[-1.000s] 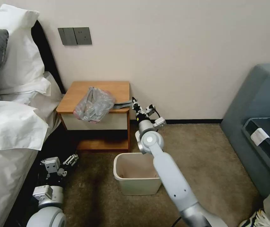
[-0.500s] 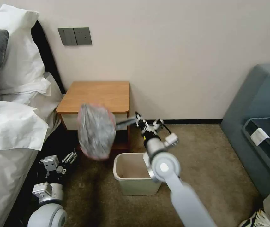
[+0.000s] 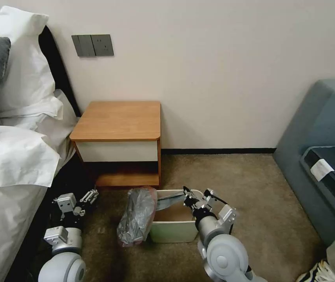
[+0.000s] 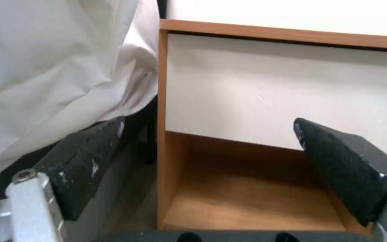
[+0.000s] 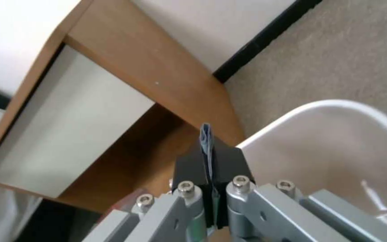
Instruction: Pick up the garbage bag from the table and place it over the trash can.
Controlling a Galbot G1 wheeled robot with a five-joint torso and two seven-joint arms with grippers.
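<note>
The garbage bag (image 3: 136, 216) is off the bench (image 3: 120, 119) and hangs outside the trash can (image 3: 174, 231), draped down its left wall to the carpet, with 1 stretched strip running right across the open mouth to the right claw (image 3: 186, 197), clamped on that strip above the rim. The bag's bulk lies left of this claw. The left claw (image 3: 82, 200) waits apart, low beside the bed, nearer that hanging bulk.

Right tool (image 3: 186, 194) holds garbage bag (image 3: 136, 215) across trash can (image 3: 173, 231).
</note>
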